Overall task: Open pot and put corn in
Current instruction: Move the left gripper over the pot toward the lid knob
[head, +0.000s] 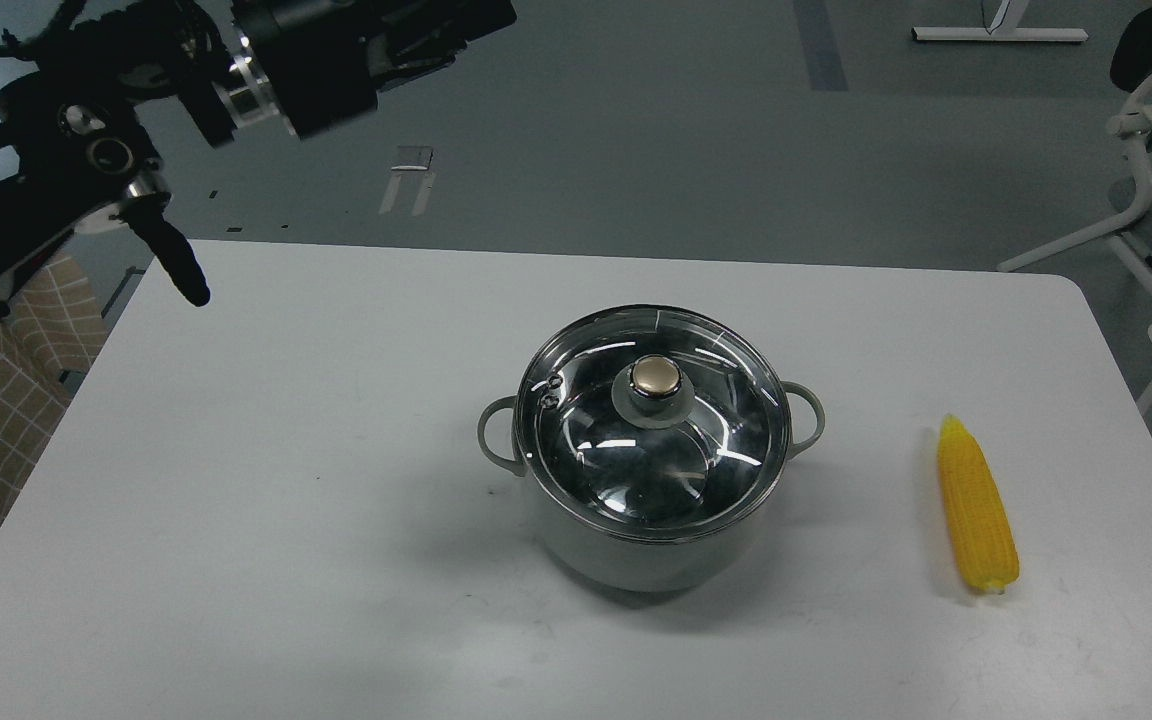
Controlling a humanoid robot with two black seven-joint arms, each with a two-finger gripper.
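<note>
Yellow corn [977, 505] right of pot [650, 540] | left claw [476, 25] far up-left

Pot [636, 545] sits mid-table [286, 500] with glass lid [651, 420] on, corn [977, 520] lying off to its right, left gripper [481, 15] up high.

Bare table [266, 500] surrounds the lidded pot [651, 545]; only the corn [978, 520] lies well right.

pot [636, 545] x1 | glass lid [596, 450] x1 | corn [977, 519] x1 | table [266, 500] x1
</note>
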